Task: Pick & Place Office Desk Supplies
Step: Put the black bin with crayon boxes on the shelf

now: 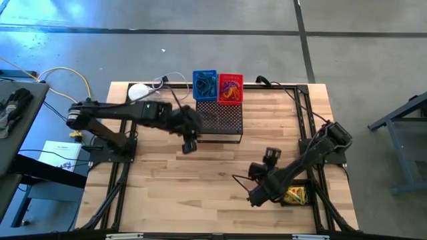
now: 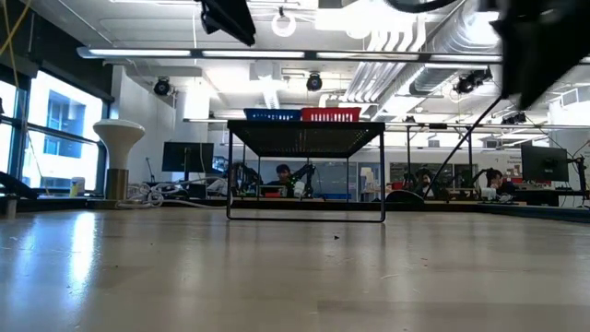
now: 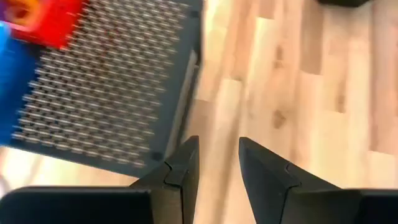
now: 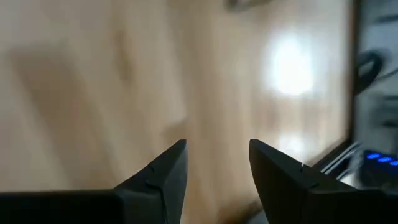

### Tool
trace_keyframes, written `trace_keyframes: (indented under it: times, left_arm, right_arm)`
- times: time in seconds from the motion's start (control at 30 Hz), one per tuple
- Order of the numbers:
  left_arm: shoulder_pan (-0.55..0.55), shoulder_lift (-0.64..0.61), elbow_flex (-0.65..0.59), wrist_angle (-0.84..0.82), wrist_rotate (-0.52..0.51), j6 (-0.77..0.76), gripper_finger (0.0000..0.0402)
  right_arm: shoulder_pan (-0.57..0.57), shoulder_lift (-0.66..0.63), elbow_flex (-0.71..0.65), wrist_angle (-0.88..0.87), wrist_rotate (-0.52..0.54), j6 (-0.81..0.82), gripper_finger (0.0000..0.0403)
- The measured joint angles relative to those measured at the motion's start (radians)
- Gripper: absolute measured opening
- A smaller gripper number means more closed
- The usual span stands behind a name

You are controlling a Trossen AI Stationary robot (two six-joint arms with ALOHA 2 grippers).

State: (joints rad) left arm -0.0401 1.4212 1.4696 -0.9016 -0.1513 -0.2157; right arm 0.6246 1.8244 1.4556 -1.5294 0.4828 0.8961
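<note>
Right of the middle of the wooden table (image 1: 167,193), the right gripper (image 1: 255,198) hangs above bare boards, its fingers (image 4: 163,174) parted with nothing between them. Just beside it, by the table's right edge, lie small yellow-and-red packets (image 1: 295,195), partly hidden by the arm. Wide open wood spreads across the front and middle of the table, bounded at the sides by the dark frame rails (image 1: 112,193).

Farther back, the left gripper (image 1: 189,145) is raised at the front left corner of the black mesh stand (image 1: 220,121); its fingers (image 3: 180,177) stand apart and empty over the boards beside the stand's edge.

On top of the stand, at its back, sit two bins side by side: a blue bin (image 1: 205,85) holding dark loops and a red bin (image 1: 230,89) holding purple and orange rubber-band loops (image 1: 230,89). A white round object (image 1: 139,92) with a thin cable lies to their left.
</note>
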Motion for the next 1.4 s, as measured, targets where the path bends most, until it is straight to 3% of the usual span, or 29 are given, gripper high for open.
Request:
trace_keyframes:
  times: [0.1, 0.23, 0.37, 0.5, 0.67, 0.93, 1.07, 1.2, 1.4]
  left_arm:
    - [-0.069, 0.016, 0.0, 0.002, 0.0, -0.06, 0.0107]
    - [-0.159, 0.051, 0.0, 0.013, -0.001, -0.081, 0.0107]
    - [-0.237, 0.094, 0.0, 0.062, -0.001, -0.081, 0.0107]
    - [-0.297, 0.132, -0.001, 0.167, -0.001, -0.081, 0.0107]
    - [-0.344, 0.148, -0.001, 0.273, -0.001, -0.081, 0.0107]
    - [-0.39, 0.147, -0.001, 0.282, 0.0, -0.124, 0.0107]
    - [-0.413, 0.141, -0.001, 0.24, 0.004, -0.16, 0.0107]
    - [-0.427, 0.141, -0.001, 0.136, 0.003, -0.136, 0.0107]
    - [-0.439, 0.148, -0.002, 0.092, -0.001, -0.142, 0.0107]
  right_arm:
    - [0.033, -0.029, 0.0, -0.007, -0.144, 0.037, 0.0159]
    - [0.1, -0.077, 0.0, 0.01, -0.288, 0.23, 0.0159]
    - [0.18, -0.098, 0.0, 0.113, -0.371, 0.403, 0.0159]
    - [0.248, -0.098, 0.0, 0.266, -0.444, 0.473, 0.0159]
    - [0.271, -0.095, 0.0, 0.418, -0.451, 0.663, 0.0159]
    - [0.23, -0.075, 0.001, 0.365, -0.361, 0.989, 0.0159]
    - [0.213, -0.06, 0.0, 0.334, -0.453, 1.142, 0.0159]
    - [0.197, -0.046, 0.0, 0.331, -0.623, 1.212, 0.0159]
    - [0.185, -0.049, -0.058, 0.356, -0.612, 1.257, 0.0159]
